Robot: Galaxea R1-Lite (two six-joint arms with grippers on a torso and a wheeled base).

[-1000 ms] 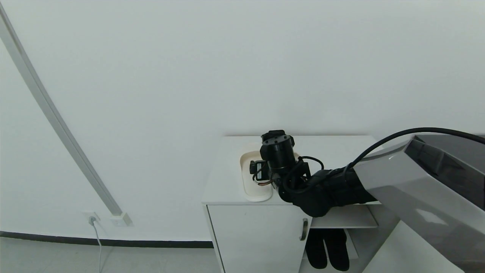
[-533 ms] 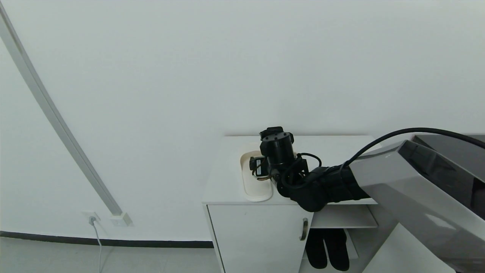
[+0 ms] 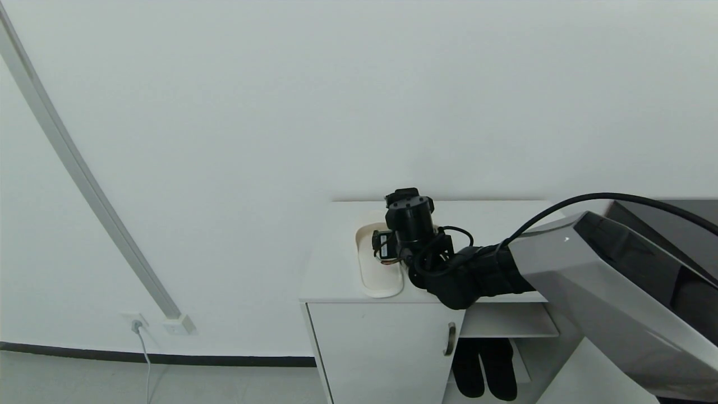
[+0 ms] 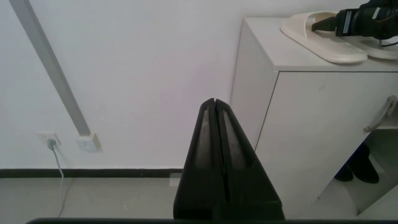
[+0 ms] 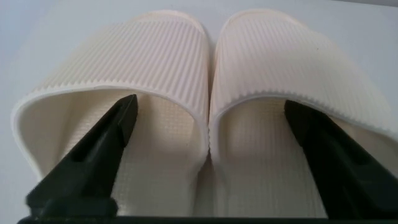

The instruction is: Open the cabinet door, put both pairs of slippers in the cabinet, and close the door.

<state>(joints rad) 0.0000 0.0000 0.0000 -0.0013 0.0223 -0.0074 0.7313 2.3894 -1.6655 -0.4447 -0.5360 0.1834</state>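
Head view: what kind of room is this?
Likely a hallway or a plain test room: a white shoe cabinet against a bare wall, cream slippers on top, black slippers inside it.

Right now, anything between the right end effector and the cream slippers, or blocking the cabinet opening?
Nothing visible. The open right end effector sits at the cream slippers, one finger over each. Nothing crosses the cabinet opening; black slippers lie on its bottom level.

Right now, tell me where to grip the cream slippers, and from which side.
Best pinch the touching inner strap walls together, coming from the open heel end: the cream slippers lie side by side on the cabinet, and the open right pincer points one finger into each opening.
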